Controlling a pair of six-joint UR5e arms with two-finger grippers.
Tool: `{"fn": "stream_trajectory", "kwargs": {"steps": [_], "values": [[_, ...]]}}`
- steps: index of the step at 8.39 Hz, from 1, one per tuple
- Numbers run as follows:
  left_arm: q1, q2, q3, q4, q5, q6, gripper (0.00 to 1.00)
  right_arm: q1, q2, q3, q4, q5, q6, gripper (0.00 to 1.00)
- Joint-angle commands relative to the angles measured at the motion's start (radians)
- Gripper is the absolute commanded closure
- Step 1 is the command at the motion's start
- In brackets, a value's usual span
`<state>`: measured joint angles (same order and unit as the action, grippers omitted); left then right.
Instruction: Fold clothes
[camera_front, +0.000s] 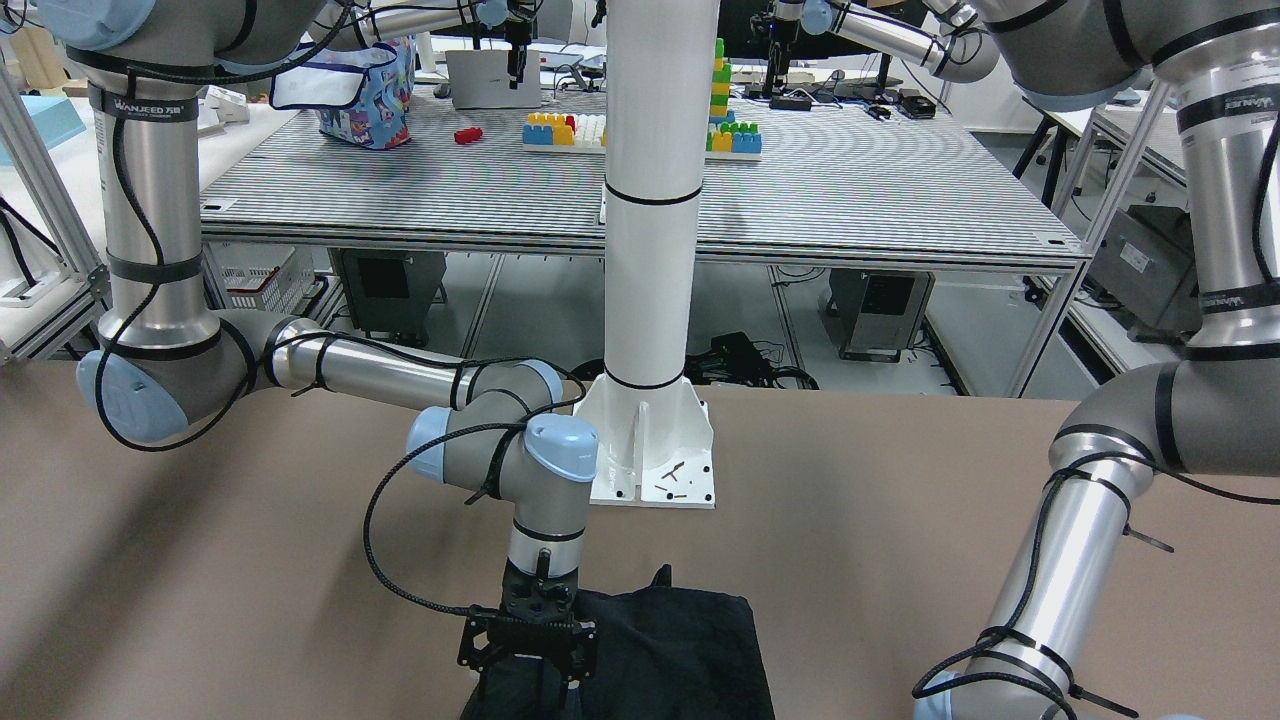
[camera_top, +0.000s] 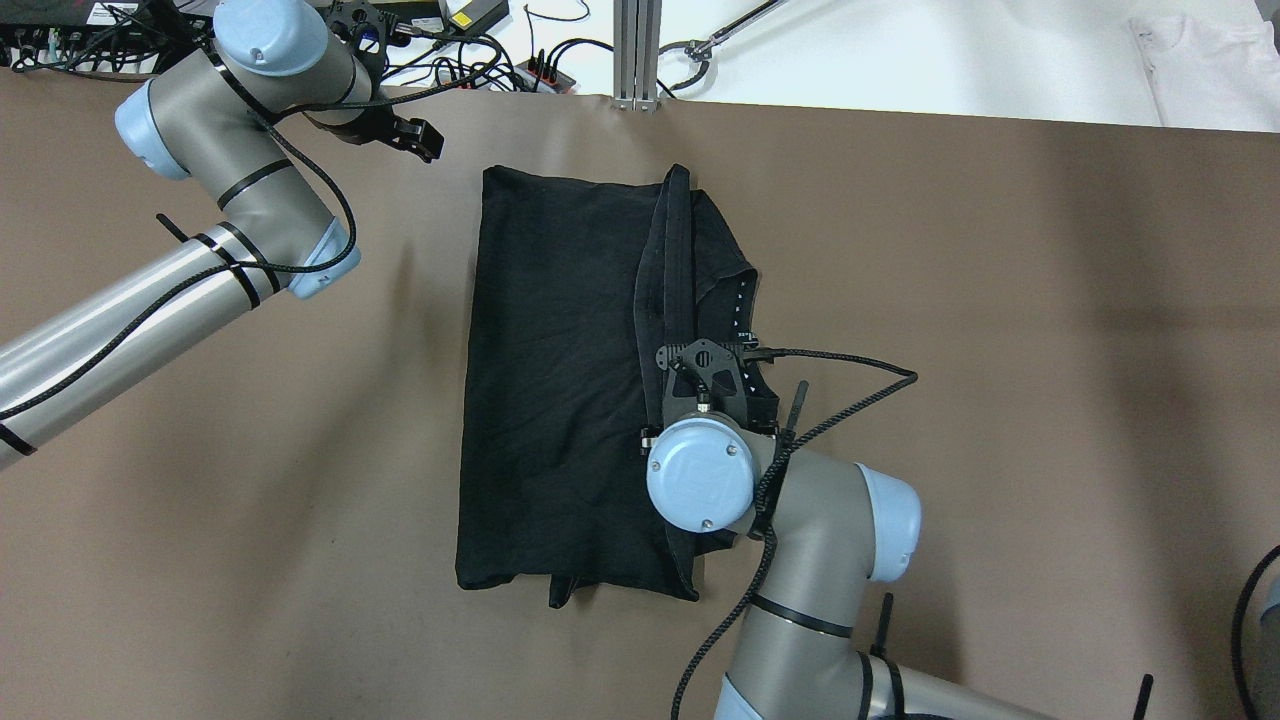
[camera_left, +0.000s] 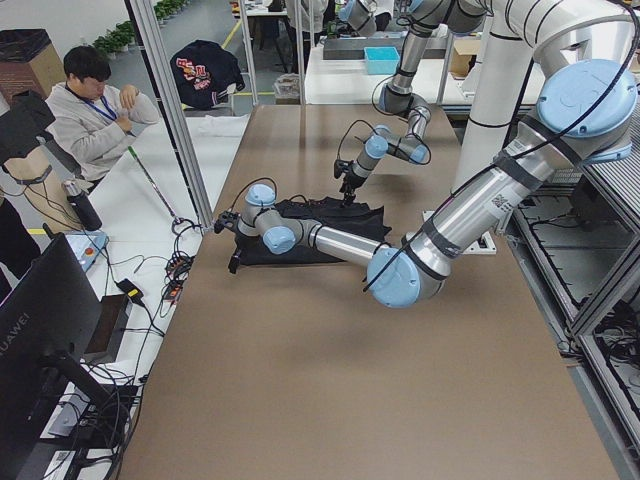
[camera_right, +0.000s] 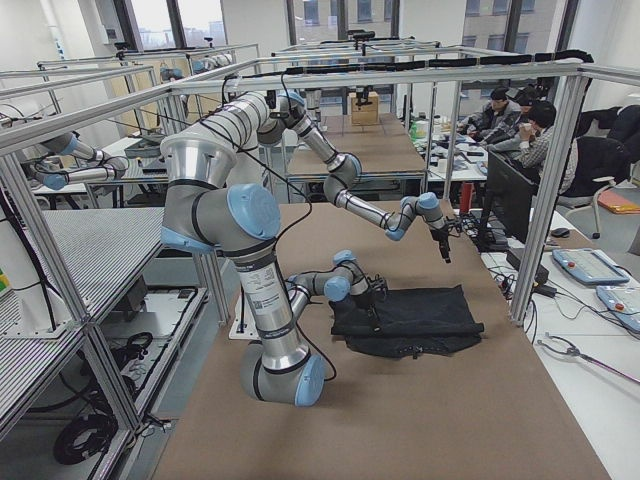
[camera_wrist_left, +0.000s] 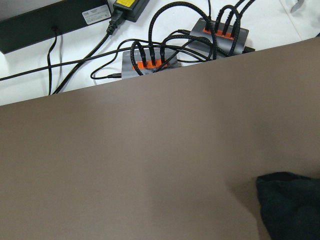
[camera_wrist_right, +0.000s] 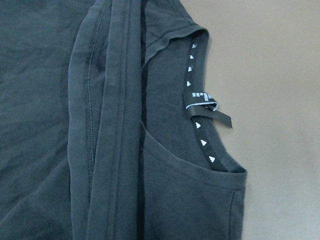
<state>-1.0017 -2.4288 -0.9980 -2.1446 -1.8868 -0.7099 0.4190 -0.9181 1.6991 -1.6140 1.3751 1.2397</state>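
The clothes (camera_top: 560, 380) lie flat on the brown table (camera_top: 1000, 300) as one black, roughly rectangular piece. A long folded strip runs along its right part, and the collar with its label (camera_wrist_right: 205, 107) shows beside that strip. My right gripper (camera_top: 705, 375) hangs straight down over the clothes' right side near the collar; its fingers are hidden under the wrist, so I cannot tell its state. My left gripper (camera_top: 400, 135) stands off the clothes' far left corner, apart from the fabric. The left wrist view shows only a corner of the clothes (camera_wrist_left: 292, 205), no fingers.
Cable hubs and power bricks (camera_wrist_left: 150, 57) sit just past the table's far edge. The white pillar's base plate (camera_front: 655, 470) stands behind the clothes. A white garment (camera_top: 1210, 70) lies at the far right. A seated person (camera_left: 95, 120) is beside the table's far side.
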Motion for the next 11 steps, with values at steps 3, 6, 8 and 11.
{"fn": "stream_trajectory", "kwargs": {"steps": [3, 6, 8, 11], "values": [[0.000, 0.008, -0.004, -0.001, 0.000, 0.001, 0.00, 0.007, 0.142, -0.188, -0.009, 0.002, -0.048, 0.06], [0.005, 0.016, -0.011, -0.001, 0.000, 0.001, 0.00, 0.018, 0.140, -0.243, -0.011, 0.002, -0.129, 0.06], [0.005, 0.016, -0.011, -0.001, 0.000, 0.001, 0.00, 0.032, 0.137, -0.251, -0.030, 0.002, -0.182, 0.06], [0.005, 0.016, -0.011, -0.001, 0.002, 0.001, 0.00, 0.104, 0.095, -0.246, -0.046, 0.094, -0.287, 0.06]]}}
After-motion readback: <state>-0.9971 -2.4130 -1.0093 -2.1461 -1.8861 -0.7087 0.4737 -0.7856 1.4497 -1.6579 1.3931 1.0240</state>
